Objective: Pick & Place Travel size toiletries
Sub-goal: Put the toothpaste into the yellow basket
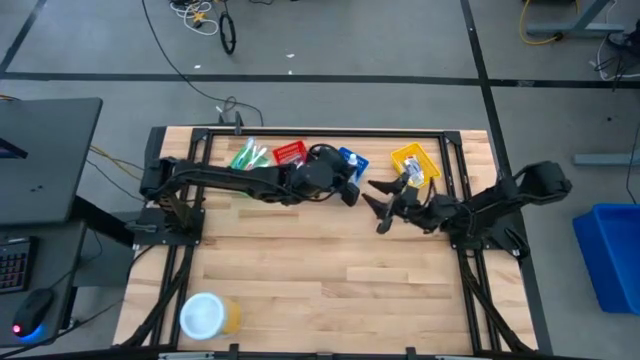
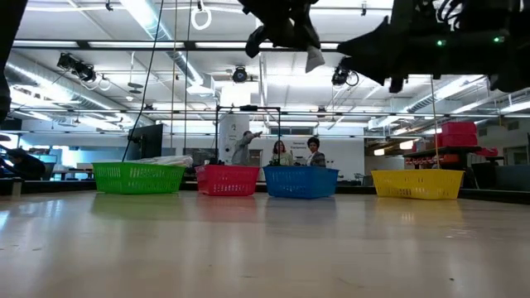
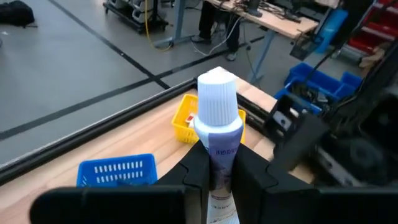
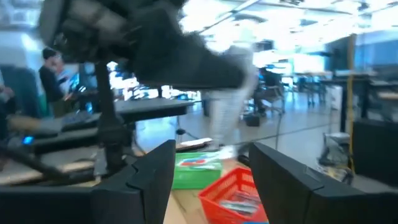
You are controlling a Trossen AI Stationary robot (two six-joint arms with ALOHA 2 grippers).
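My left gripper (image 1: 350, 185) hangs high over the table beside the blue basket (image 1: 353, 160) and is shut on a small white tube (image 3: 217, 127) with blue print and a ribbed white cap (image 3: 216, 93). In the low view the tube's white end (image 2: 315, 58) sticks out below that gripper (image 2: 286, 33). My right gripper (image 1: 378, 207) floats open just to the right of it, near the yellow basket (image 1: 413, 160), touching nothing; its fingers (image 4: 155, 174) frame the green and red baskets. Other toiletries lie in the green (image 1: 248, 155), red (image 1: 290, 153) and yellow baskets. My left gripper pinches the tube's printed body (image 3: 221, 163) between its two fingers (image 3: 193, 168). The tube stands upright across the fingers, and its capped end sticks up above the fingertips. It is lifted clear of the table, high above it in the low view.
Green (image 2: 138, 178), red (image 2: 227, 180), blue (image 2: 301, 182) and yellow (image 2: 417, 184) baskets stand in a row along the far edge. A white-lidded yellow jar (image 1: 205, 315) sits at the near left corner. Bare wood (image 1: 330, 280) spreads across the middle and near side. People stand in the room beyond.
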